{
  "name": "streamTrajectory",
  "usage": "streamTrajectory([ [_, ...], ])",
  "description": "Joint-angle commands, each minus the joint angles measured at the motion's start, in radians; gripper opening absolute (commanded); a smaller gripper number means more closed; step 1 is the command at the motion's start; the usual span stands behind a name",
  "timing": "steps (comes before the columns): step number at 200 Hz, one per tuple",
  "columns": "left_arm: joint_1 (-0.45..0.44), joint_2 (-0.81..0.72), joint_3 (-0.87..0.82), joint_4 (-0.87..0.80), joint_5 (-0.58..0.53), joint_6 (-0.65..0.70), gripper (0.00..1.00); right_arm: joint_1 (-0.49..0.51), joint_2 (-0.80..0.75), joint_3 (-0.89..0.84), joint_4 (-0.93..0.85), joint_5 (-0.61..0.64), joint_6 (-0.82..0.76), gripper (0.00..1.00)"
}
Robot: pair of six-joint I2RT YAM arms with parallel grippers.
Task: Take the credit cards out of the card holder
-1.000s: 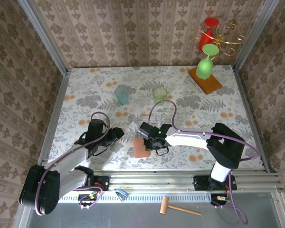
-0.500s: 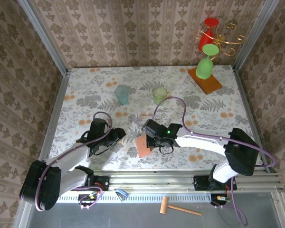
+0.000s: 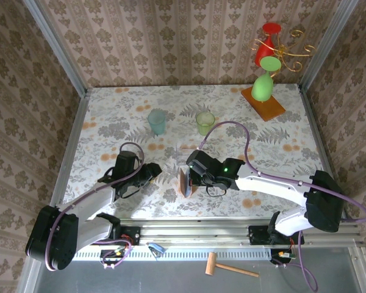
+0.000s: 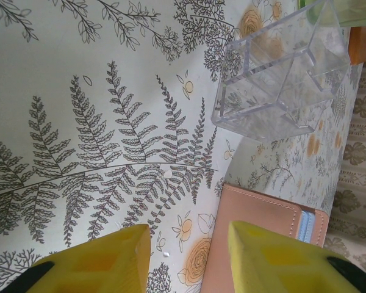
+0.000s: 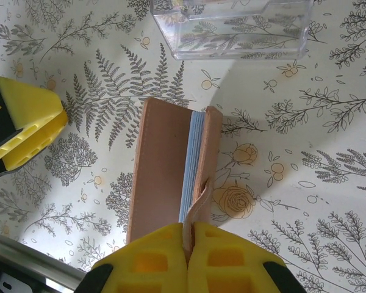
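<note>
While folded, the card holder (image 5: 165, 165) hides its cards.

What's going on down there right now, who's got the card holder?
The right arm's fingers are pinched shut on one leather flap of the card holder, which is tipped up on edge over the table, its blue-grey inner layers showing between the tan covers. The left arm's fingers are open and hold nothing, just to its left. The clear tray sits just beyond the holder.
</note>
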Motion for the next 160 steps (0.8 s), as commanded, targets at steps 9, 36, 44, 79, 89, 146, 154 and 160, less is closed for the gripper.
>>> streamTrajectory([
  [9,-0.007,0.001,0.038,-0.004,0.017,0.022,0.39,-0.004,-0.016,0.041,0.017,0.0,0.012,0.0],
  [36,-0.007,-0.004,0.05,-0.02,0.019,0.036,0.39,-0.004,0.032,0.079,0.036,-0.046,-0.018,0.0],
  [44,-0.007,-0.007,0.053,-0.029,0.019,0.039,0.39,-0.004,0.044,0.089,0.044,-0.063,-0.021,0.0],
  [79,-0.007,-0.016,0.05,-0.047,0.013,0.048,0.39,0.001,0.071,0.114,0.045,-0.077,-0.019,0.0],
  [89,-0.009,-0.016,0.051,-0.048,0.014,0.051,0.39,0.0,0.07,0.113,0.042,-0.073,-0.016,0.0],
  [146,-0.083,0.04,0.117,-0.081,0.004,0.097,0.37,0.0,0.045,0.095,0.053,-0.072,-0.016,0.0],
  [154,-0.099,0.058,0.131,-0.078,0.006,0.099,0.35,-0.001,0.039,0.09,0.049,-0.066,-0.014,0.0],
  [160,-0.109,0.073,0.141,-0.072,0.01,0.101,0.34,-0.001,0.033,0.086,0.045,-0.061,-0.014,0.0],
])
